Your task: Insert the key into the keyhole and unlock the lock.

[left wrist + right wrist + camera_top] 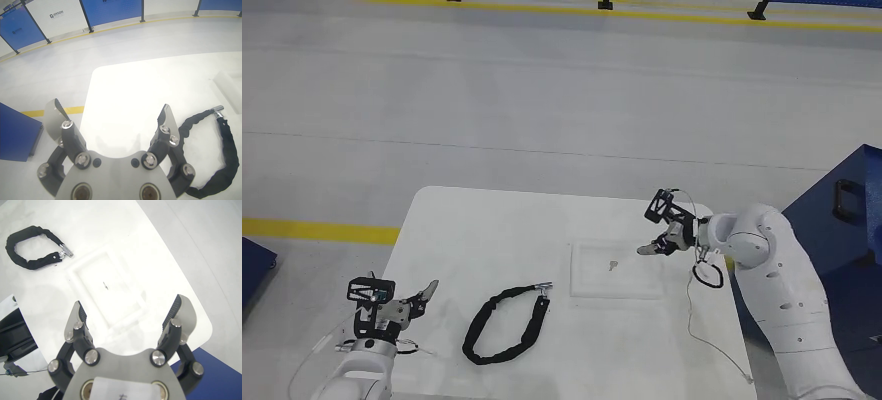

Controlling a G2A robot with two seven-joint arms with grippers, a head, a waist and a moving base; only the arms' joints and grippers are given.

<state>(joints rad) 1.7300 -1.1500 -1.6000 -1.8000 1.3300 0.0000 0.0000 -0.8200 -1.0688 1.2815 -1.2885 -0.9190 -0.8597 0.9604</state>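
The right gripper hangs with its 2 fingers spread wide and nothing between them, by the right edge of 1 shallow white tray. 1 small key lies flat inside that tray, its teeth too small to make out. The left gripper, likewise spread and empty, sits over the left edge of the table. Near it lies 1 black chain lock, its silver cylinder just beside the tray's corner. In the left wrist view, part of the loop is hidden behind the gripper.

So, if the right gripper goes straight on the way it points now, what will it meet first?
Probably the white tray, near the small key lying in it. The right gripper is open; depth is hard to judge.
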